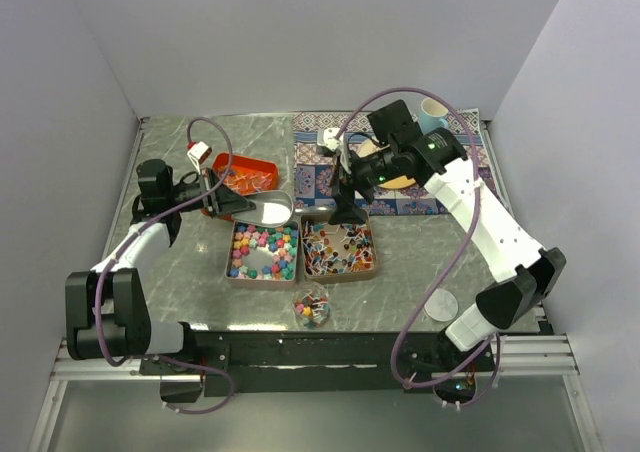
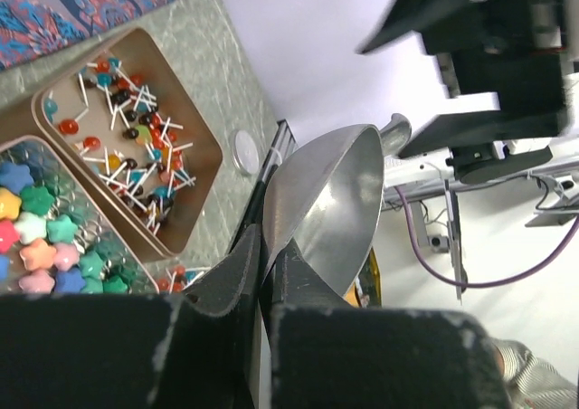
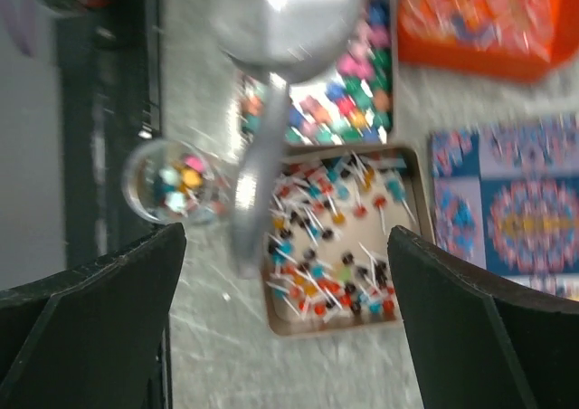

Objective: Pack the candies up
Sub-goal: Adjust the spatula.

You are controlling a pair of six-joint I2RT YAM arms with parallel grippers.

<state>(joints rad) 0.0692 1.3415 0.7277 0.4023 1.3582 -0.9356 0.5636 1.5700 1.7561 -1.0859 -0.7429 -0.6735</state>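
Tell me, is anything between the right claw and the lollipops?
Yes: the metal scoop, gripped by the left gripper, hangs under the open right gripper, its handle crossing one edge of the lollipop tray. Most lollipops lie uncovered.

2 white-black arms point(image 1: 478, 212), purple cables point(image 1: 392, 93)

Lab test cell: white walls point(image 1: 300, 32) box in a bench point(image 1: 200, 282) on aluminium framing point(image 1: 100, 369).

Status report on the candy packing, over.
Left tool shut on metal scoop. Right tool open above lollipop tray, close to scoop. Candies in it and star tray, few in clear cup.
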